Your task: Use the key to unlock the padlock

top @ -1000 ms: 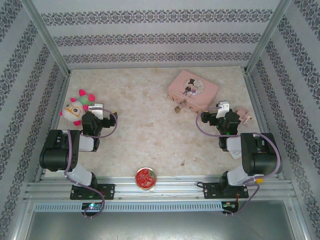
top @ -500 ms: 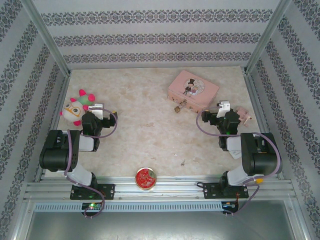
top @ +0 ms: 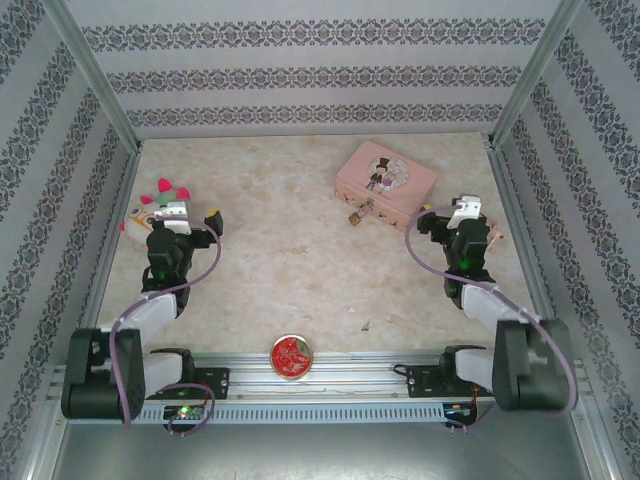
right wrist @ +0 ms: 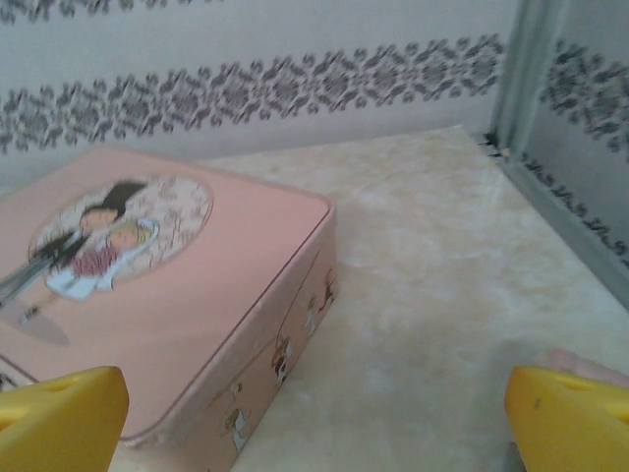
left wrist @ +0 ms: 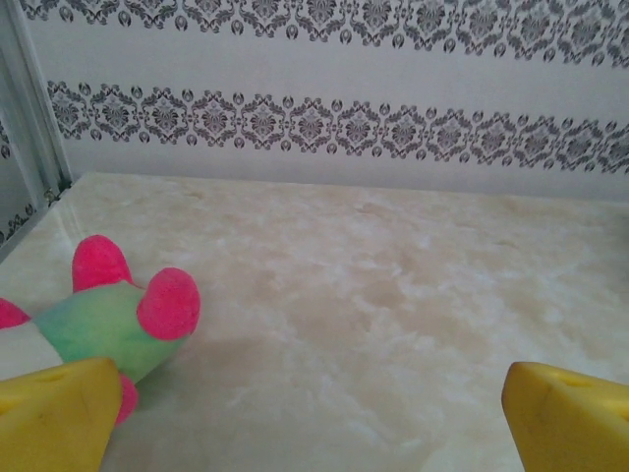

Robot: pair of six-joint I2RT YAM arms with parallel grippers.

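Note:
The tiny brass padlock (top: 357, 213) hangs at the front of the pink illustrated tin (top: 385, 178), far centre right. A tiny thin thing (top: 365, 324) lies near the front edge; I cannot tell whether it is the key. My right gripper (top: 458, 208) stands just right of the tin, open and empty. In the right wrist view its yellow fingertips (right wrist: 59, 418) spread wide, the gripper (right wrist: 314, 423) facing the tin's corner (right wrist: 147, 285). My left gripper (top: 183, 208) is open at the far left, over a plush toy; nothing sits between its fingers (left wrist: 314, 423).
A green, pink and white plush toy (top: 160, 192) (left wrist: 108, 320) lies by the left wall. A small pink object (top: 493, 232) sits right of the right gripper. A red round tin (top: 291, 357) rests at the front edge. Patterned walls enclose the table.
Both arms have raised their grippers. The left gripper moved up over the plush toy; the right gripper shifted slightly right and farther back. Both stayed open.

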